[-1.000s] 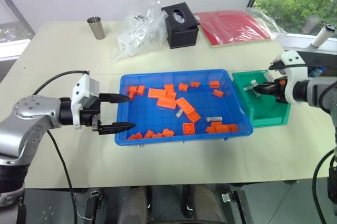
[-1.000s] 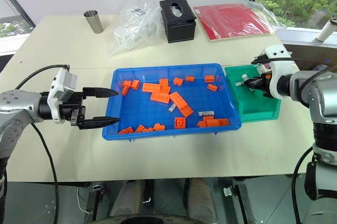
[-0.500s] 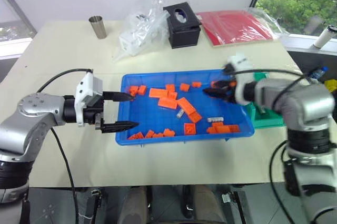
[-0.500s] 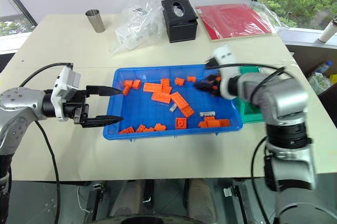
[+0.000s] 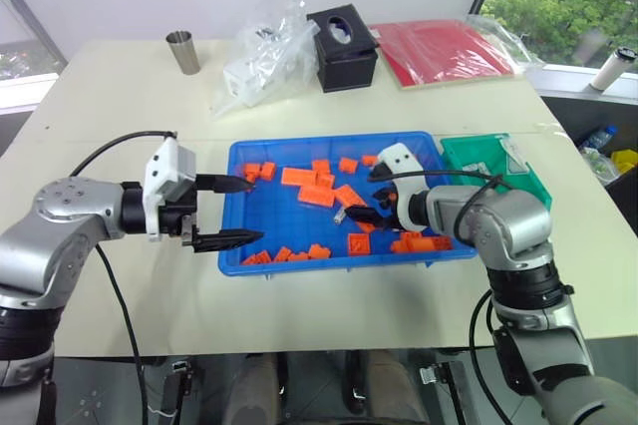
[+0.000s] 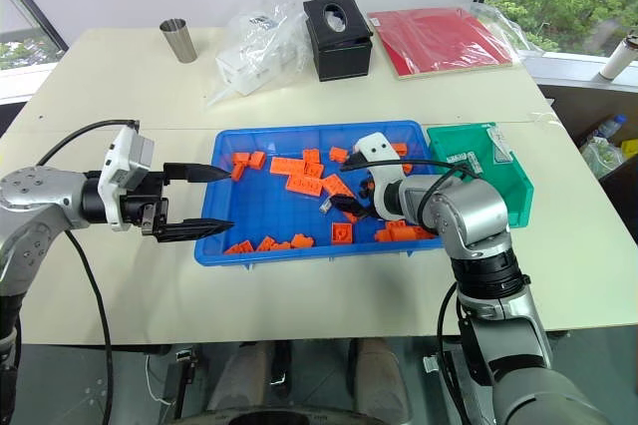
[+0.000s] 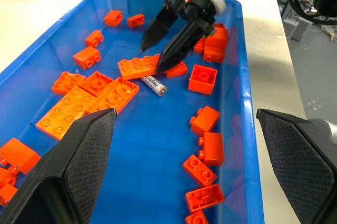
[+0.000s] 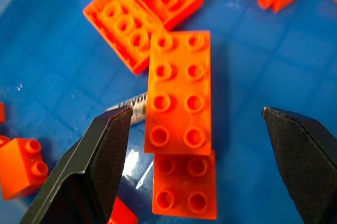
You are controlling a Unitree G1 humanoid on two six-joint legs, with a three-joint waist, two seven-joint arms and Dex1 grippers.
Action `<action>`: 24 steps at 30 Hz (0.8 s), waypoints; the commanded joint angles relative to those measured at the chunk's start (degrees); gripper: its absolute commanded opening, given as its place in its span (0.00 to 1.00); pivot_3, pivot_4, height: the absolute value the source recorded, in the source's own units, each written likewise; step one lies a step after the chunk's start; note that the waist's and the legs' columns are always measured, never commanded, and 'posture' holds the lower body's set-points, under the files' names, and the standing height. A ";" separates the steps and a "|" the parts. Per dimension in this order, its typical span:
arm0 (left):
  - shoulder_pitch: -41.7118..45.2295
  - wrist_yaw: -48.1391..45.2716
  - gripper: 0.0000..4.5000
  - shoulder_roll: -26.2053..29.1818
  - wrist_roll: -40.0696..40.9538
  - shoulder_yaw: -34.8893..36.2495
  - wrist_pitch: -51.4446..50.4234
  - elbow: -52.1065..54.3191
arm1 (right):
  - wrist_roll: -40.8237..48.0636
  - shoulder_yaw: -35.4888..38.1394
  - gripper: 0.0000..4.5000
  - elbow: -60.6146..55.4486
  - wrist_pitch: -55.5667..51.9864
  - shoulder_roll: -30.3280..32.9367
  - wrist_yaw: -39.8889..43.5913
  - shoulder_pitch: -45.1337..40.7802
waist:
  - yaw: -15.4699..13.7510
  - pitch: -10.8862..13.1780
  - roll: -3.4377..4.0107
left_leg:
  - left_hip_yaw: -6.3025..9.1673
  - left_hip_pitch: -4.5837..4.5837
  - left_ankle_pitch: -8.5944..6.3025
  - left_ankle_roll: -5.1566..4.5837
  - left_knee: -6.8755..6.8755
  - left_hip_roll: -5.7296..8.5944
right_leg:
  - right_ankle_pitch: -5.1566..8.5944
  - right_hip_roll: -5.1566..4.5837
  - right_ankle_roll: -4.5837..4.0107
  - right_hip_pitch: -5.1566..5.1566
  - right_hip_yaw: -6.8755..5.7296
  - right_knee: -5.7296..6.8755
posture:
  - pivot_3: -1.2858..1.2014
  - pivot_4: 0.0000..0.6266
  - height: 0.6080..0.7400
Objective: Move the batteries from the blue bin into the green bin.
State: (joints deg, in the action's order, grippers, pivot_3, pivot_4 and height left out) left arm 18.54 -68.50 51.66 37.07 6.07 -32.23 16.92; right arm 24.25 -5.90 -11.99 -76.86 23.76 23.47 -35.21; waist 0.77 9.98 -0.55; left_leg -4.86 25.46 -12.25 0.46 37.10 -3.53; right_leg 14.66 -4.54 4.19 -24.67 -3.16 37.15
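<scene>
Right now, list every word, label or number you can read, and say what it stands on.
Battery among the orange blocks in the blue bin: dark print along its side, starting "Hay" or similar; the rest is too blurred to read.
Clear plastic bag: a small label, too small to read.
Nothing else legible.

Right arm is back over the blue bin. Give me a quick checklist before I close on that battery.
1. Right gripper jaws open: ok.
2. Jaws empty: ok.
3. Battery lying flat in the blue bin: ok.
4. Battery between the jaws: not ok; it lies by one finger, and an orange block sits in the gap.
5. Left gripper away from the target, at the bin's far end: ok.
6. Green bin has room: ok.
</scene>
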 commanded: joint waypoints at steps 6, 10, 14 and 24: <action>0.73 0.53 1.00 0.95 1.33 2.49 -0.38 1.24 | 0.16 1.04 0.25 -1.25 2.52 0.27 0.99 -1.53 | -0.06 0.00 0.00 | 0.00 0.00 0.00 0.00 0.01 0.00 | 0.00 0.00 0.00 0.00 0.00 0.00 | 0.52 0.24 0.97; 0.79 0.45 1.00 0.92 1.16 2.40 -0.05 0.72 | -0.19 1.28 0.25 -0.31 6.03 -1.45 1.16 -6.12 | 0.04 0.00 0.01 | 0.00 0.00 0.00 0.00 0.00 0.00 | 0.00 0.00 0.00 -0.01 0.00 0.01 | 0.52 0.24 0.97; 1.33 0.61 1.00 0.40 0.65 1.68 0.37 0.09 | -1.13 -2.85 0.25 3.74 10.23 -7.15 1.24 -11.13 | 0.30 0.00 0.00 | 0.00 -0.04 0.00 0.00 -0.04 -0.07 | -0.01 0.10 0.01 -0.03 0.00 0.03 | 0.52 0.24 0.97; 2.68 1.10 1.00 -0.46 0.68 0.66 0.22 0.02 | -7.08 -14.14 0.99 12.65 23.07 -1.35 15.46 -18.04 | -0.41 0.02 -0.02 | 0.02 0.06 0.00 0.00 0.08 0.04 | 0.01 -0.06 -0.01 0.03 -0.01 0.00 | 0.52 0.24 0.97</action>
State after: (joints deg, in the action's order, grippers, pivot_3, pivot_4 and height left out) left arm 20.45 -67.43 51.07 37.46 5.87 -32.24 15.97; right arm 18.15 -21.44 1.38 -57.07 19.35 34.42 -50.65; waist 0.36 10.00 -0.57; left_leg -4.84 25.54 -12.25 0.46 37.23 -3.46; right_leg 14.66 -4.64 4.18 -24.63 -3.17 37.13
